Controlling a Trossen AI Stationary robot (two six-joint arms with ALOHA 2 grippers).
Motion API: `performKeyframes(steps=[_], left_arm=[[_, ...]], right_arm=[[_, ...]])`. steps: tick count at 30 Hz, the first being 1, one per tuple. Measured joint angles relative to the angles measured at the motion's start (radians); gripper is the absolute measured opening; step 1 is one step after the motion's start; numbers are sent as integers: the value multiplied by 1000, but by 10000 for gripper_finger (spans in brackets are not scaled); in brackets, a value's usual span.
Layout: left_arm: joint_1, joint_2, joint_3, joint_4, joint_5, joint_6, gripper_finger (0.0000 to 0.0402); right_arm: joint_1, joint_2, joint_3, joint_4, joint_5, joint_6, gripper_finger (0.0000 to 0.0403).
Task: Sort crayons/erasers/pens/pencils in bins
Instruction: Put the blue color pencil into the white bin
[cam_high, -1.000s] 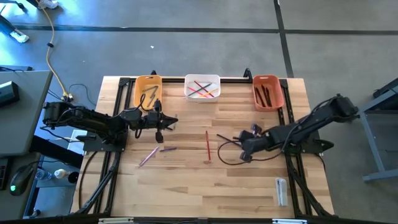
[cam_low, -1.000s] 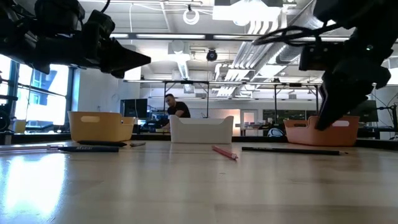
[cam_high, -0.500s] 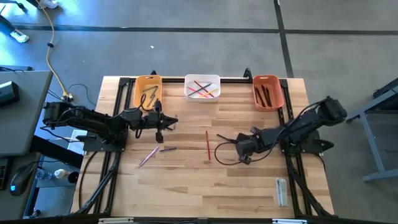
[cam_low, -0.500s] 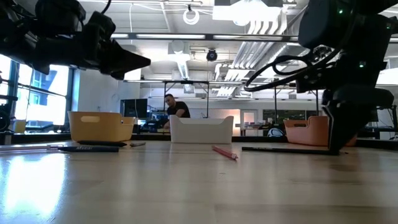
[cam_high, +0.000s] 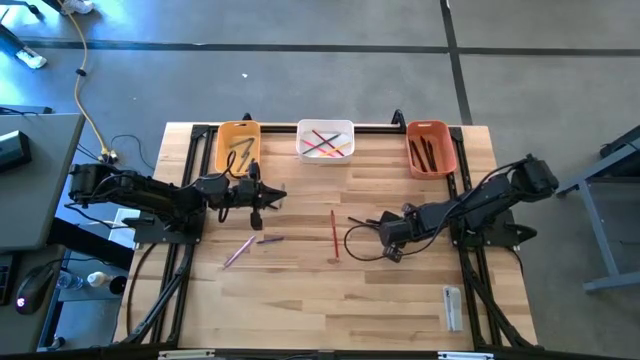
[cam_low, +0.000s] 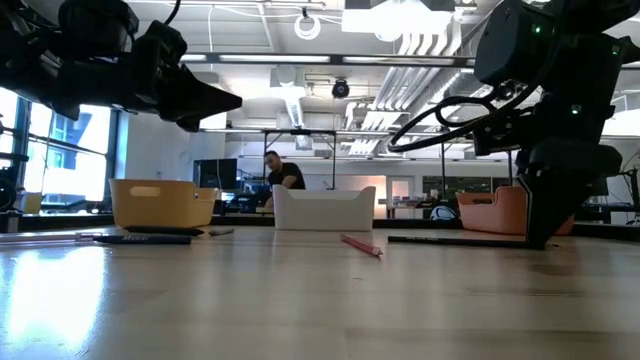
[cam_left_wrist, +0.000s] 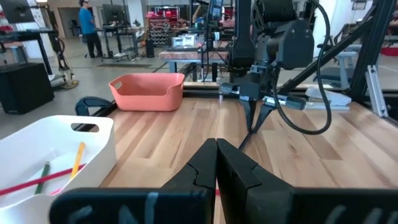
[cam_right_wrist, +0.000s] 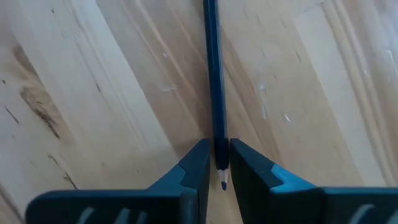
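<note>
In the right wrist view the dark pencil (cam_right_wrist: 213, 74) ran off the picture's edge, its far end unseen. From above, the right pincer (cam_high: 388, 243) covered the spot where it met the bench (cam_high: 300, 300). The items in the orange bin (cam_high: 238, 146) looked like dark pencils.

Overhead, table-level and two wrist cameras, one shared table (cam_high: 300, 290)

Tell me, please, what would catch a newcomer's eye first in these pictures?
Probably the right gripper, down at the tabletop right of centre, its fingers still part open around a dark pencil lying on the wood. Next come the three bins along the far edge: yellow-orange bin, white bin and red-orange bin. The left gripper hovers shut near the yellow-orange one.
</note>
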Motion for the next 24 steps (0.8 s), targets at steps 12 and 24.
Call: performKeyframes(steps=[12, 24], left_arm=[[0, 0, 0, -5, 3, -6, 0], [0, 0, 0, -2, -4, -66, 0]], right_arm=[[-8, 0, -4, 16, -6, -90, 35], [-12, -47, -7, 9, 1, -75, 10]])
